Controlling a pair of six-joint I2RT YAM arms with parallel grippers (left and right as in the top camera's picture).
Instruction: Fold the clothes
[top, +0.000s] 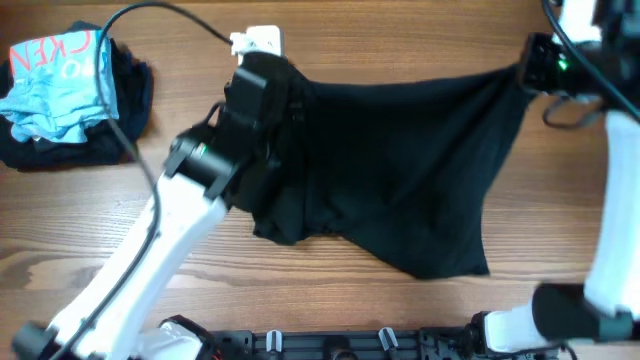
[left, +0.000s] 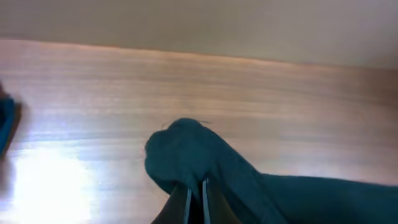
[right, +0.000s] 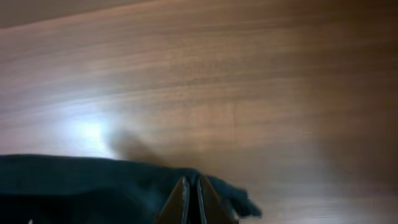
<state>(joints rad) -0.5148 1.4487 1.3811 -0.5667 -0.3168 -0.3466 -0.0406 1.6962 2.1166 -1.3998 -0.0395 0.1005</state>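
Observation:
The clothes, a black T-shirt (top: 400, 170), hang stretched between both grippers above the wooden table, the lower part draping down to the tabletop. My left gripper (top: 262, 72) is shut on the shirt's left end; in the left wrist view the jaws (left: 196, 186) pinch a bunched fold of the black fabric (left: 193, 149). My right gripper (top: 530, 65) is shut on the right end; the right wrist view shows its jaws (right: 193, 186) closed on the cloth (right: 93, 180), a small flap sticking out to the right.
A pile at the back left holds a light-blue garment with red lettering (top: 50, 85) on dark cloth (top: 120, 110). A black cable (top: 130, 30) runs over it. The robot bases (top: 350, 345) line the table's front edge.

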